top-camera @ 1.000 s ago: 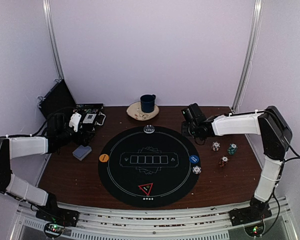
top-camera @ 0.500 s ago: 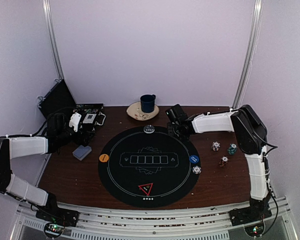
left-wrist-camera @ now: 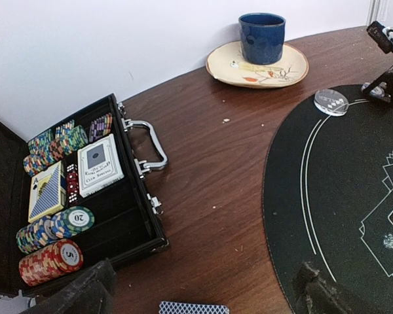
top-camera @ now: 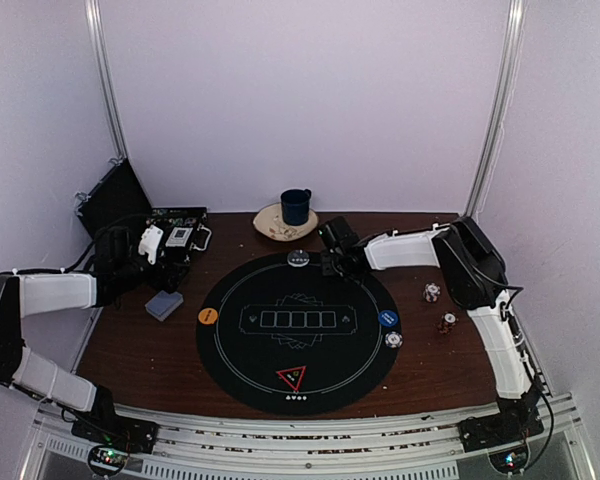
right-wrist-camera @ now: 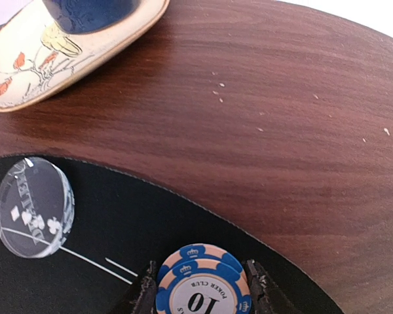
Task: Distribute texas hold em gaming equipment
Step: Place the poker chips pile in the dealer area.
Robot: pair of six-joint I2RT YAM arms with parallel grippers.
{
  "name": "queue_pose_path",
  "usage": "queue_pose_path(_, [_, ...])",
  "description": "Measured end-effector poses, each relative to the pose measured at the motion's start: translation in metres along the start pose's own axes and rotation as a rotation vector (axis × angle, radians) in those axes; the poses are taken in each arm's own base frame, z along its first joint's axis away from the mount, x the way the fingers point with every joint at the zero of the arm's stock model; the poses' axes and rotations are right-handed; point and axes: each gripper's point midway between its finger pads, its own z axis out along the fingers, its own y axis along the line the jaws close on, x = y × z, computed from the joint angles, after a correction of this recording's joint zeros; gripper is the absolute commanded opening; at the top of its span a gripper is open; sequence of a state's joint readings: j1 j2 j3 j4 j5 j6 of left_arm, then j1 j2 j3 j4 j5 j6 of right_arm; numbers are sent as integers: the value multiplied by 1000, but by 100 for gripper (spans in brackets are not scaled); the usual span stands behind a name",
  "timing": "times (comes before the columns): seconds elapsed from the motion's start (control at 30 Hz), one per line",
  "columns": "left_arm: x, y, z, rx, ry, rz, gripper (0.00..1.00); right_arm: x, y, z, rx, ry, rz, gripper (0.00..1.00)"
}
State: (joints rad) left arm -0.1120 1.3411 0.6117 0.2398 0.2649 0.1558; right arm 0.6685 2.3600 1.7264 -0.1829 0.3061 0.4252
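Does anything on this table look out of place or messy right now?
Mostly tidy. Pale crumbs dot the table near the plate, and a mug stands on that plate, unrelated to poker. The right fingers hold blue chips.

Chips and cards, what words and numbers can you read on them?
"10" and "POKER CLUB": blue chip in the right gripper.
"20": green chip in the case.
"5": red chip in the case.
Clear disc: letters blurred, perhaps "DEALER".
Card box: print too small to read.
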Motion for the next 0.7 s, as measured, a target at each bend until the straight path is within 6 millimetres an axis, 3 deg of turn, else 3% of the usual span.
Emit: queue_pose_path(0.7, [3, 0, 2, 2, 8, -2, 98, -19, 37, 22, -66, -18, -23, 24])
